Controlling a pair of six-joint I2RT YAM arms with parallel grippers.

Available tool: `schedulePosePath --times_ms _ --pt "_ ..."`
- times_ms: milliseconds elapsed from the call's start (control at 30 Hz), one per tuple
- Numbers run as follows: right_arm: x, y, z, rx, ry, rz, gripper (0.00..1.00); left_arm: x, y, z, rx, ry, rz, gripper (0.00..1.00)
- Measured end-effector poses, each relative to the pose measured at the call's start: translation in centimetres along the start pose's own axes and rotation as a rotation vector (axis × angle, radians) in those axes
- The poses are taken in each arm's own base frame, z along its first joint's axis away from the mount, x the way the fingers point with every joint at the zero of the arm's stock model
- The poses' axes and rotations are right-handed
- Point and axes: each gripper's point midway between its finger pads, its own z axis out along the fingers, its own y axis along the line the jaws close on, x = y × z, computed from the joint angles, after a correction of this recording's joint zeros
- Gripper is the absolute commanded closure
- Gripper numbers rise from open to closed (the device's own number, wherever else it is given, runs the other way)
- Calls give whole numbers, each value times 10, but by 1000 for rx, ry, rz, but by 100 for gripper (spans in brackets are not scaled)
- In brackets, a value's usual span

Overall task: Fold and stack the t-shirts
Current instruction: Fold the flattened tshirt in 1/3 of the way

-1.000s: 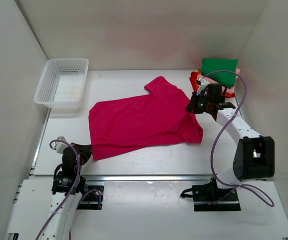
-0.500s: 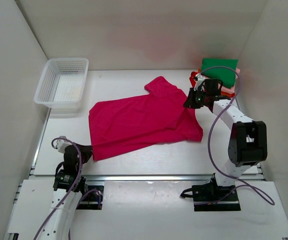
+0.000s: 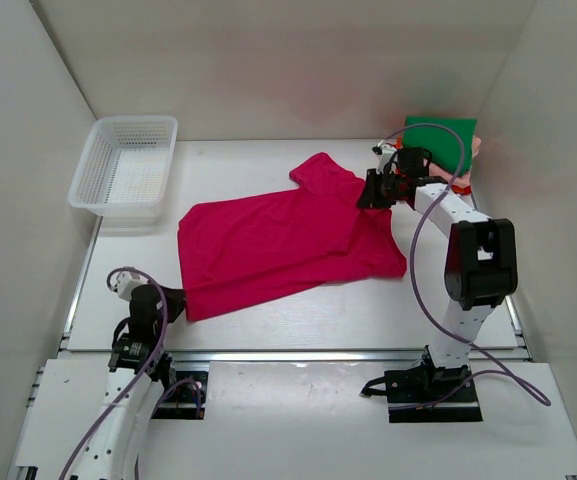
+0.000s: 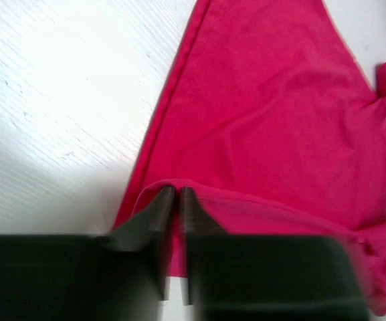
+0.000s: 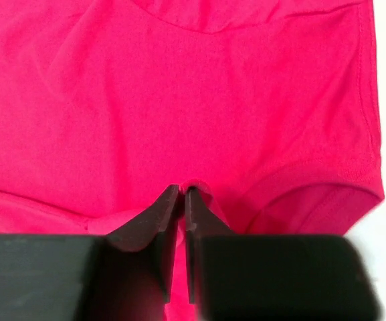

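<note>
A magenta-pink t-shirt [image 3: 278, 245] lies spread flat mid-table, collar end toward the far right. My left gripper [image 3: 173, 298] holds its near-left corner; in the left wrist view the jaws [image 4: 177, 192] are shut on the raised hem of the t-shirt [image 4: 273, 120]. My right gripper [image 3: 368, 193] is at the shirt's far right edge; in the right wrist view it [image 5: 182, 192] is shut on a small pinched fold of the t-shirt [image 5: 179, 87]. A stack of folded t-shirts, green [image 3: 446, 140] on top, sits at the back right, partly hidden by the right arm.
A white mesh basket [image 3: 133, 121] stands at the back left. White walls enclose the table on three sides. The right arm's purple cable [image 3: 416, 250] loops over the table's right side.
My right gripper has moved toward the far left along the shirt's right edge, shifting the cloth there slightly. The left gripper keeps its hold on the near-left corner.
</note>
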Motion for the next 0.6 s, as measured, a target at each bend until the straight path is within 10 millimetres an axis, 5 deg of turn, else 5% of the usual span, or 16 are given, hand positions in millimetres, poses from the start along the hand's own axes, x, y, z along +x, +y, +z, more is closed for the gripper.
schedulePosePath --times_ms 100,167,267,433,533,600 --pt "-2 -2 6 6 13 -9 55 2 5 5 -25 15 39 54" --pt "-4 -3 7 21 13 -20 41 2 9 8 -52 27 72 35" --pt "-12 -6 2 57 12 -23 28 -7 7 11 -90 40 140 34" --pt "-17 -22 -22 143 -4 2 30 -51 -35 8 -85 23 319 38" --pt "-2 -36 -53 214 1 57 37 -79 -71 4 -55 24 433 38" --pt "16 -43 -73 276 26 96 41 -80 -81 2 -45 62 497 39"
